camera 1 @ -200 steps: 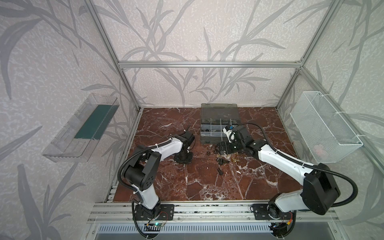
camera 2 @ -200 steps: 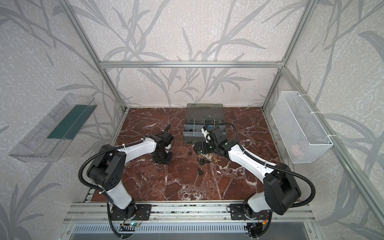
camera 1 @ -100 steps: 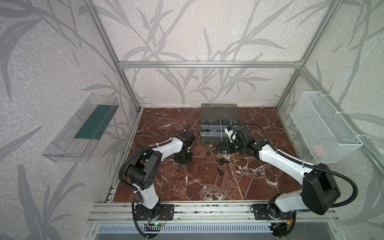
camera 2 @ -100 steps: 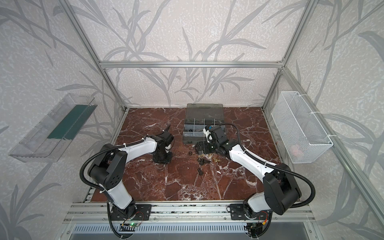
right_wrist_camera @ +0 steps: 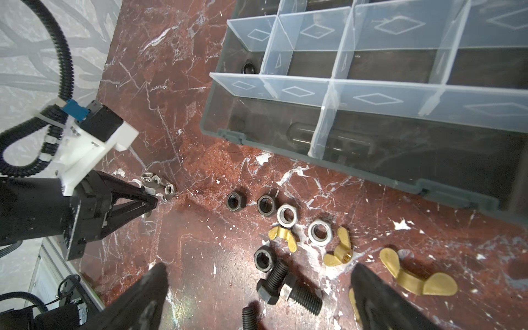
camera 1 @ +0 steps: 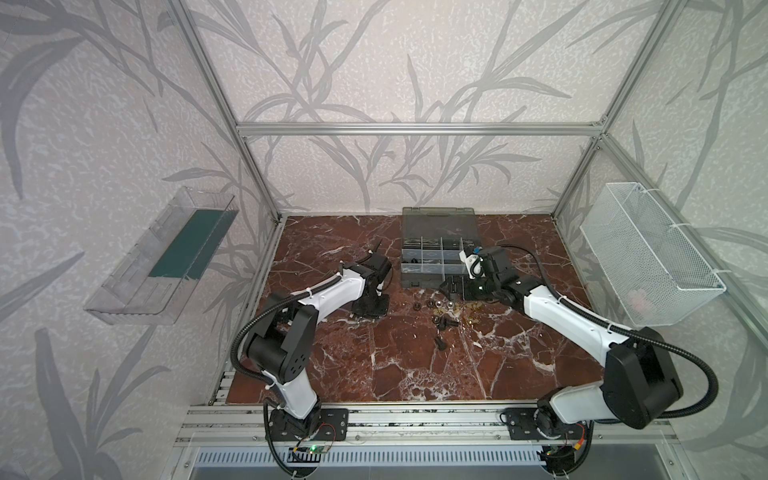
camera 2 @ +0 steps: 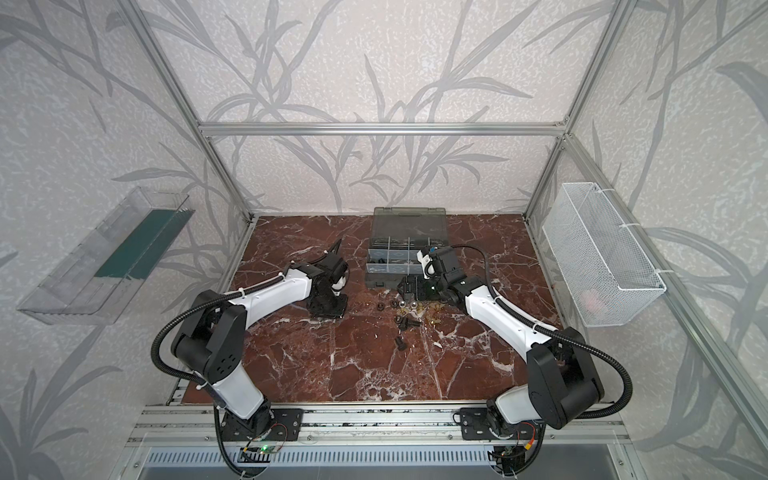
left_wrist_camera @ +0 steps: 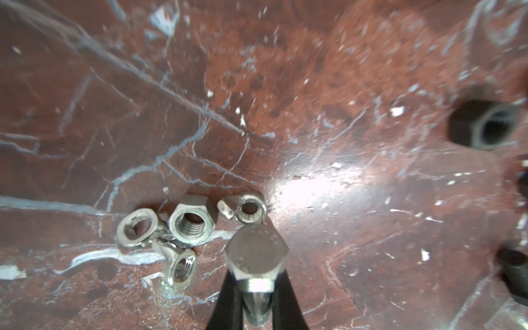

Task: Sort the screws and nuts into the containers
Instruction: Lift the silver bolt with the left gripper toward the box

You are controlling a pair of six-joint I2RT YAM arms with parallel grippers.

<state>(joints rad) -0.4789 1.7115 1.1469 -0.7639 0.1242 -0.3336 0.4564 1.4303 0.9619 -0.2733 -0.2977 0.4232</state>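
Note:
My left gripper (left_wrist_camera: 257, 300) is shut on a silver screw (left_wrist_camera: 257, 254), clamping its threaded shank with the hex head sticking out past the fingertips, low over the marble. Several silver nuts (left_wrist_camera: 192, 220) lie bunched right beside it. In both top views this gripper (camera 1: 365, 313) points down, left of the organiser case. My right gripper (right_wrist_camera: 258, 270) hangs open above black screws (right_wrist_camera: 288, 291), black and silver nuts (right_wrist_camera: 267, 205) and brass wing nuts (right_wrist_camera: 340, 248), with nothing between its fingers. The containers (right_wrist_camera: 371, 94) stand open just beyond; one holds a black nut (right_wrist_camera: 249, 67).
The organiser's smoky lid (camera 1: 438, 220) lies back against the rear wall. A white wire basket (camera 1: 648, 257) hangs on the right wall and a clear tray (camera 1: 166, 257) with a green strip on the left wall. A black nut (left_wrist_camera: 483, 124) lies off to one side of the left gripper.
The left jaws have closed in onto the silver screw. Both arms have barely moved.

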